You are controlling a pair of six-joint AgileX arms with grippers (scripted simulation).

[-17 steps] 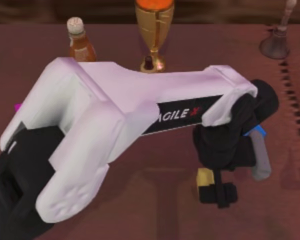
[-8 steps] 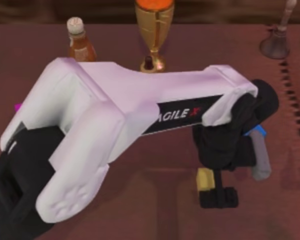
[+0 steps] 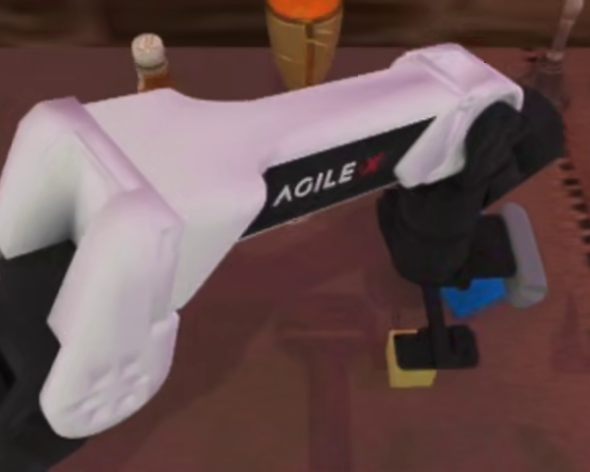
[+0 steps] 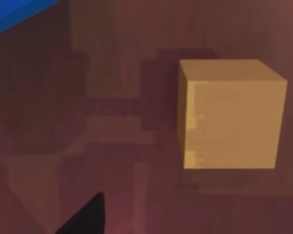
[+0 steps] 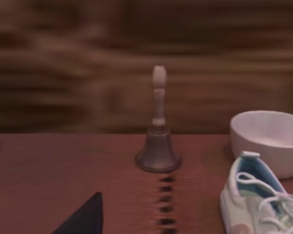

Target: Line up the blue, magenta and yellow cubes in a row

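The pale yellow cube (image 3: 409, 362) (image 4: 232, 114) rests on the table right of centre. Just behind it to the right lies the blue cube (image 3: 475, 295), of which only a corner (image 4: 14, 12) shows in the left wrist view. My left gripper (image 3: 442, 344) hangs above the yellow cube's right edge, open and holding nothing; one dark fingertip (image 4: 88, 219) shows well clear of the cube. The magenta cube is hidden under my left arm. My right arm is out of the top view; one of its fingertips (image 5: 85, 219) shows, with nothing held.
A sauce bottle (image 3: 148, 54) and a golden trophy (image 3: 303, 39) stand at the back. A brass bell (image 5: 157, 151) stands at the back right, with a white bowl (image 5: 268, 139) and a white shoe (image 5: 259, 200) beside it.
My left arm has risen and swung toward the back. The yellow cube stays on the table, free of the fingers, and more of the blue cube now shows.
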